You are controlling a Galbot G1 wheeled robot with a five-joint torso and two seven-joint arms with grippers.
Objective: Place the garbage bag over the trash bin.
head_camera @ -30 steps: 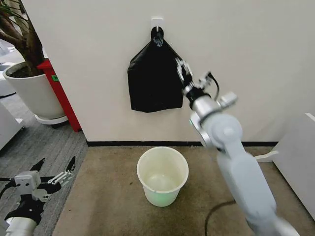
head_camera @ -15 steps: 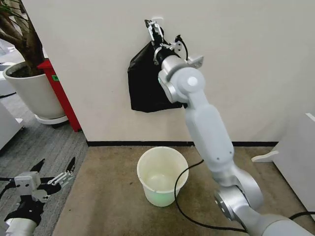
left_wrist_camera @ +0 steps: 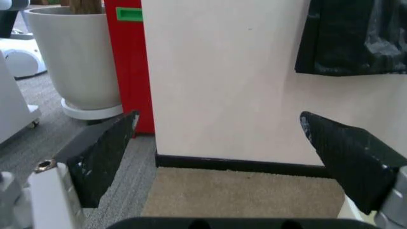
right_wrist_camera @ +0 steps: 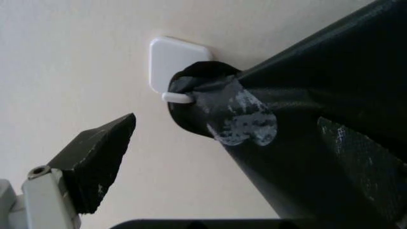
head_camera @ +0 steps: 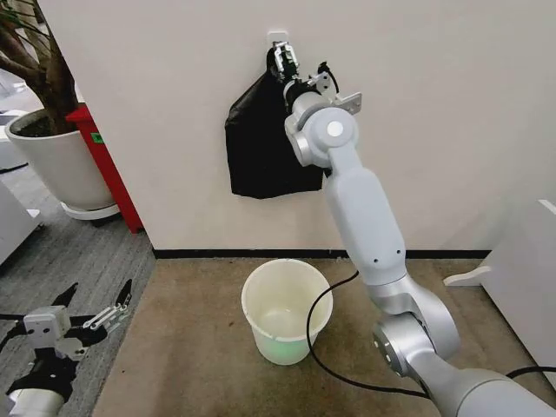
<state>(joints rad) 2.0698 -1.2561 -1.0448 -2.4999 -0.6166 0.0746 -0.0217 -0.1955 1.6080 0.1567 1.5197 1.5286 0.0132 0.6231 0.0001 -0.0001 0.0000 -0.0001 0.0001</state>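
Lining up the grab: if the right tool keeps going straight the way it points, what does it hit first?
Most likely the loop at the top of the black bundle, where it hangs on the white wall hook. The right tool is open and aimed at that spot, with the wall directly behind; the remaining depth is unclear.

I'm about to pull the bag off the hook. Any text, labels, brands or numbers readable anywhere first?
No text can be read in these views.
Green label on the red stand: any print is too small to read.
Black bag bundle on the wall hook, with the right gripper open at its loop: no print, only a clear tape patch.
Trash bin: plain.
Left gripper, low and open: no markings.
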